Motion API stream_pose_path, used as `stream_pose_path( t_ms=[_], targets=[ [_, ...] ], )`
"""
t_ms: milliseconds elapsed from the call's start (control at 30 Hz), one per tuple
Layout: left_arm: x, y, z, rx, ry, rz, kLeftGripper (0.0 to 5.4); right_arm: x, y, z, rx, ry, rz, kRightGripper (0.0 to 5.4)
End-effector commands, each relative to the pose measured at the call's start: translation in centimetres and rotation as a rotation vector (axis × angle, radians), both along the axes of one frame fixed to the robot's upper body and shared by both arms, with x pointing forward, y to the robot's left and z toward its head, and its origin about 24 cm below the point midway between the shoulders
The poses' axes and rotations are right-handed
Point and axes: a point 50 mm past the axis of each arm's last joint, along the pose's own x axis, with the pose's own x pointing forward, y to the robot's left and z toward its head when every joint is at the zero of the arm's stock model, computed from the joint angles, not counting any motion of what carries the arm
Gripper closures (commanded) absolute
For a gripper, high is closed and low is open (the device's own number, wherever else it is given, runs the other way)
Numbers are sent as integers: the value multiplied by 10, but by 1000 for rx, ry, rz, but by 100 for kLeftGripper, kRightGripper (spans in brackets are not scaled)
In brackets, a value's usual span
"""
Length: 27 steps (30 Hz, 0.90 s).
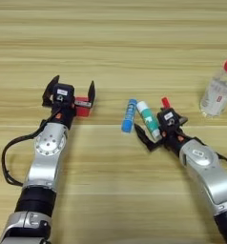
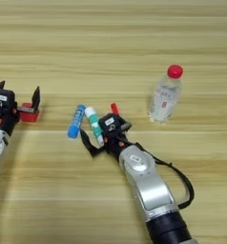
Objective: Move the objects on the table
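My left gripper (image 1: 72, 86) is open at the left of the table (image 1: 110, 43). A small red cube (image 1: 82, 107) sits below its open jaws, towards the right finger, not held. At the centre a blue capped tube (image 1: 128, 115) lies beside a white-and-green tube (image 1: 147, 119). My right gripper (image 1: 161, 129) is open, its fingers straddling the near end of the white-and-green tube. Behind the gripper head the tip of a thin red marker (image 1: 165, 102) pokes out; the rest of it is hidden. A clear red-capped bottle (image 2: 165, 97) stands upright at the right.
The black cable (image 1: 10, 152) of the left arm loops out to the left over the table. Another cable (image 2: 184, 178) runs along the right forearm. Bare wood spreads across the far half of the table.
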Motion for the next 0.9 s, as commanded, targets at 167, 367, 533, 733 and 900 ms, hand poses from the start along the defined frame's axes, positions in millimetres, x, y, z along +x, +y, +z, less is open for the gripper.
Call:
stream_pose_path(
  t_ms=[167, 367, 533, 733, 900],
  targets=[
    [4, 6, 1, 10, 14, 41, 2, -6, 3, -8, 12, 85, 42, 0],
    [6, 15, -7, 8, 71, 91, 0, -6, 2, -11, 7, 115, 43, 24],
    [8, 26, -10, -15, 106, 142, 0, -6, 0, -13, 1, 128, 35, 83],
    [9, 28, -9, -33, 102, 152, 0, -6, -1, -13, -3, 133, 32, 146],
    [9, 26, -8, -40, 96, 141, 0, -5, -1, -13, -6, 126, 27, 207]
  ],
)
